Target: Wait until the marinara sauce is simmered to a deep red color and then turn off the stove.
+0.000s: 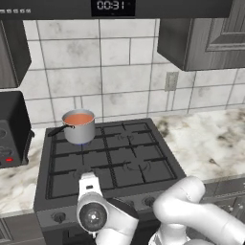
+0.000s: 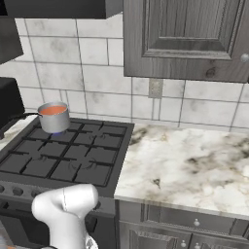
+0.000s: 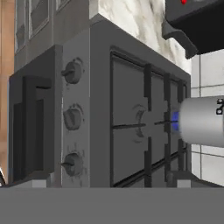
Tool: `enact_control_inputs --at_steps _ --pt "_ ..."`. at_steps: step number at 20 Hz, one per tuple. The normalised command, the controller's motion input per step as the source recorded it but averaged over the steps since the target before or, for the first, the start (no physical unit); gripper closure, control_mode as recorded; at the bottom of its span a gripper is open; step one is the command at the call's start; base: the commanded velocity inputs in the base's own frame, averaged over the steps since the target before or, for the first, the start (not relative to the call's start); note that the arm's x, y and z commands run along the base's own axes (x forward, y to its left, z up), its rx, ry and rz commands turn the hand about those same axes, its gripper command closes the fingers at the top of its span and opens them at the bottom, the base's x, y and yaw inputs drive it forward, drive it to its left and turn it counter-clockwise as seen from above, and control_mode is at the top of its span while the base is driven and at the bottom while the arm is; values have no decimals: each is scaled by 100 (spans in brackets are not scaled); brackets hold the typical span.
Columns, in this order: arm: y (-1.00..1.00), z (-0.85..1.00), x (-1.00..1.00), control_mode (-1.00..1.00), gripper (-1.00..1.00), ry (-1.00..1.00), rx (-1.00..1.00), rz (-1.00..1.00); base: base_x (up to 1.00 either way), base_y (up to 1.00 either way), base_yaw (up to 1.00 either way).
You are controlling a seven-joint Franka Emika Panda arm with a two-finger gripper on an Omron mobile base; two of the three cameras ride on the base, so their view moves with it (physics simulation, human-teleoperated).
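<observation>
Where arm covers stove [image 1: 110,158] front, knobs hidden, saucepan [image 3: 203,120] cropped

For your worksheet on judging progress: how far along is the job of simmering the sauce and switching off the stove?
Done: the saucepan of sauce sits on the stove's back left burner, with a blue flame under it. In hand: the wait; the sauce looks orange-red, not yet deep red. Left: turning a front knob to cut the flame. No knob is touched yet; the hand view faces them from a short way off.

Brushed steel saucepan [image 1: 80,128] on matt dark metal stove [image 1: 110,162], beside glossy veined marble counter [image 2: 194,165].
</observation>
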Motion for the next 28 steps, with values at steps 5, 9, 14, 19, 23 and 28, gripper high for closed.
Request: enact_control_inputs --at_steps 5,9,14,19,23,28 --pt "7 -31 -29 -100 -100 -4 -24 11 0 0 0" --pt "3 -13 -44 -100 -100 -12 -18 8 0 0 0" --pt "-1 -2 -35 -100 -100 -17 -14 1 0 0 0" --pt "-3 -13 -3 -100 -100 -11 -13 0 0 0 0" --pt "-8 -17 6 -100 -100 0 -12 1 0 0 0" --pt "0 -22 11 -100 -100 0 -12 2 0 0 0"
